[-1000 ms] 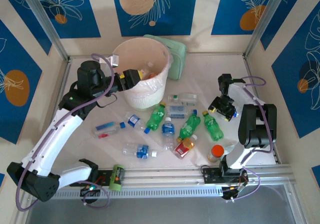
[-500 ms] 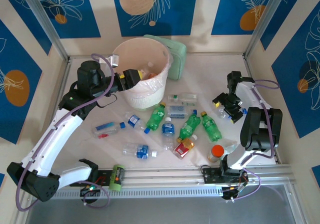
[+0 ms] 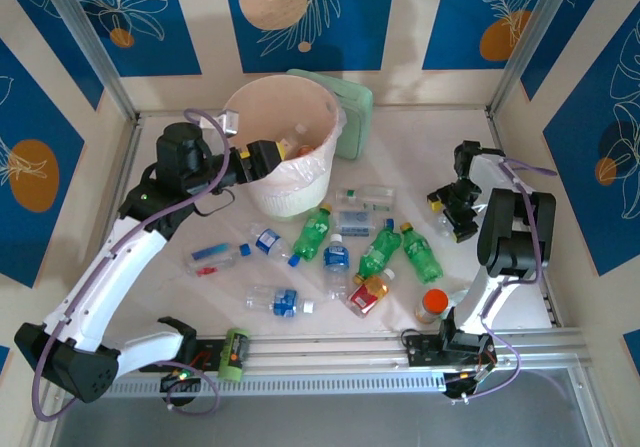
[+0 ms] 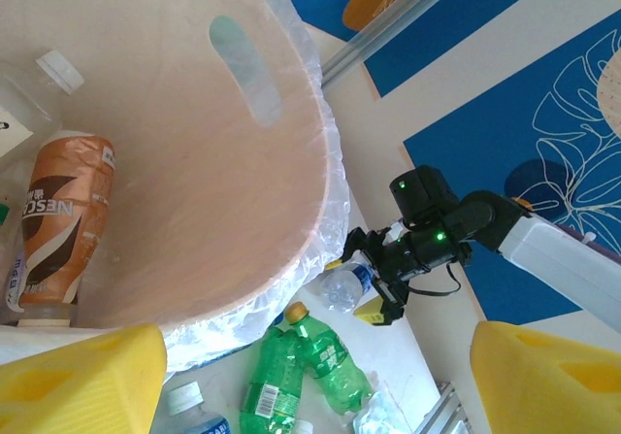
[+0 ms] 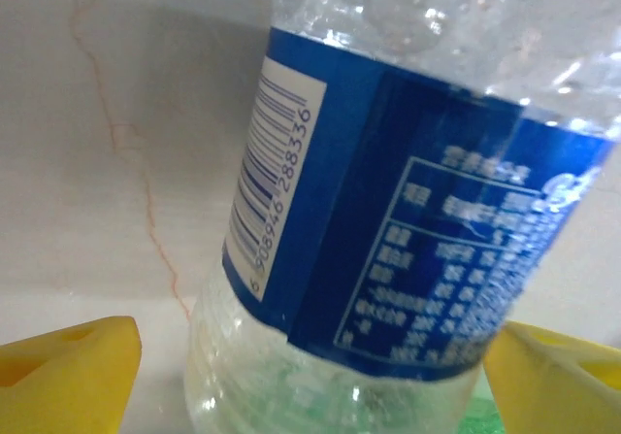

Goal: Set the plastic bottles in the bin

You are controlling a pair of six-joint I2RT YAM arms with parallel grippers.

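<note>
Dial set on the overhead view, 12 = far wall. Table (image 3: 420, 142): pale, faintly veined. Bin (image 3: 262, 195): white, clear liner folded over the rim, upright at 11 o'clock from table centre. Pale green box (image 3: 357, 117) is just behind the bin at its 2 o'clock; whether they touch, I cannot tell. Inside the bin, a brown-labelled bottle (image 4: 60, 211) lies against the wall. The other bottles (image 3: 338, 260) are loose on the table, lying on their sides in a scatter from 4 to 7 o'clock of the bin. Among them are three green bottles (image 3: 312, 232), several clear ones with blue labels, and a red-and-yellow bottle (image 3: 368, 293) at the near edge of the scatter. Orange-capped jar (image 3: 432, 305) is at 5 o'clock of the table, near the right arm's base. Left claw (image 3: 262, 157) is at the bin's 9 o'clock rim, pointing in over the liner; its yellow fingers (image 4: 82, 381) are spread wide with nothing between them. Right claw (image 3: 455, 214) is at 3 o'clock of the table, low over the surface. Its jaws stand wide astride a clear bottle (image 5: 388, 211) with a blue label. One finger (image 5: 63, 376) shows a gap to the bottle; contact at the other finger, cannot tell.
</note>
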